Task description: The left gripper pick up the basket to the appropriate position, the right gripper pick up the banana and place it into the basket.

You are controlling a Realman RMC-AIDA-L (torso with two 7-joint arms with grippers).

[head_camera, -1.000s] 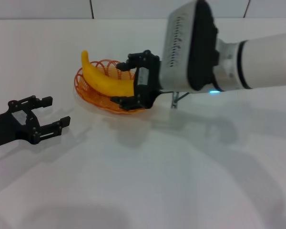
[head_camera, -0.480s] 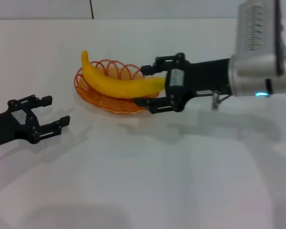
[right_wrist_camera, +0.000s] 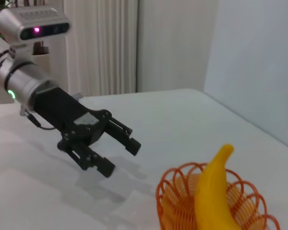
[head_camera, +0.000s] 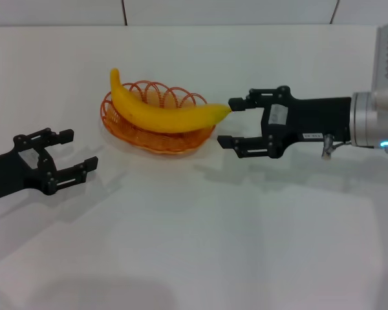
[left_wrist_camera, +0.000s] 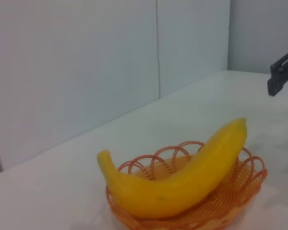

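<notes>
The right gripper (head_camera: 231,121) has drawn back to the right since a second ago: then its fingers straddled the banana (head_camera: 158,111) over the basket (head_camera: 156,137), now they stand open and empty just beside the banana's right tip, the upper finger nearly touching it. The banana lies across the basket, both ends jutting past the rim. The left gripper (head_camera: 72,155) has stayed low on the left, well apart from the basket, its fingers spread on nothing. The basket sits far-centre on the white desk (head_camera: 200,239), with broad bare room in front and to either side, a wall behind. Orange wire forms a shallow oval with looped rim; the banana is smooth, yellow and curved.
</notes>
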